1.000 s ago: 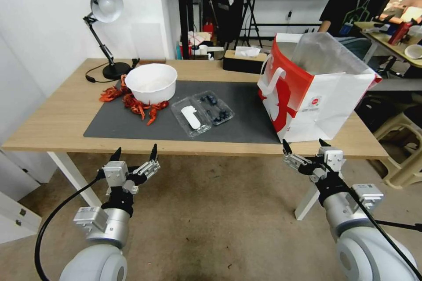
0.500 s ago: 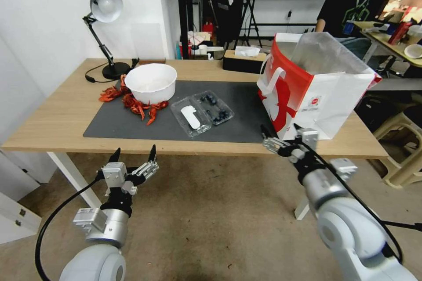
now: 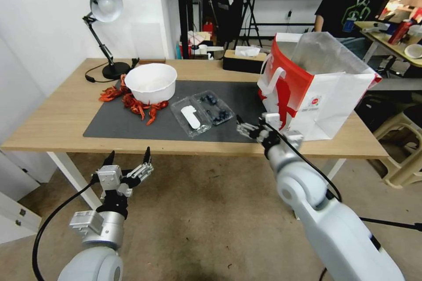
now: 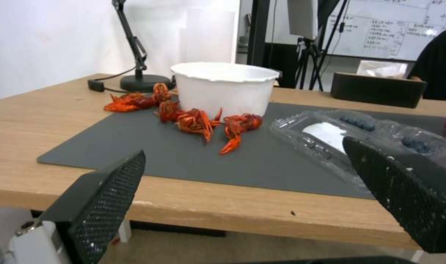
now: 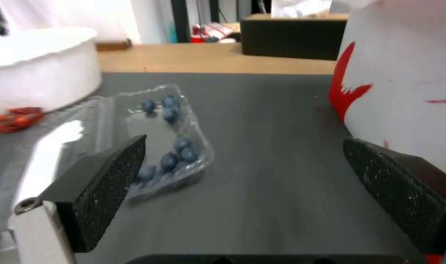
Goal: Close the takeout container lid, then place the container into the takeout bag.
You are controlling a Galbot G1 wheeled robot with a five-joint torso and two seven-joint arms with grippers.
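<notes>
Left gripper (image 3: pixel 127 158): parked low, short of the table's (image 3: pixel 57 118) near edge; jaws spread wide, nothing between them.
Bowl (image 3: pixel 151 82): round, white, beyond the left gripper and a little to its right, red crayfish (image 3: pixel 140 107) strewn against its base.
Takeout container (image 3: pixel 201 113): lies open and flat on the grey mat (image 3: pixel 114 125), ahead and left of the right gripper; blueberries (image 5: pixel 176 156) fill the half nearer that gripper.
Lid (image 3: pixel 190 117): the hinged half farther from the right gripper, bearing a white label whose face shows no legible print.
Handling, judged: thin clear plastic, light, flexible and probably slick; it would crush under a hard squeeze. The lid's free outer edge looks the best purchase for folding it over.
Right gripper (image 3: pixel 252 128): over the mat's near edge, jaws wide apart and empty, container to its left, bag to its right.
Takeout bag (image 3: pixel 307 92): upright, mouth open, just right of the right gripper; small red logo, wording too small to read.
</notes>
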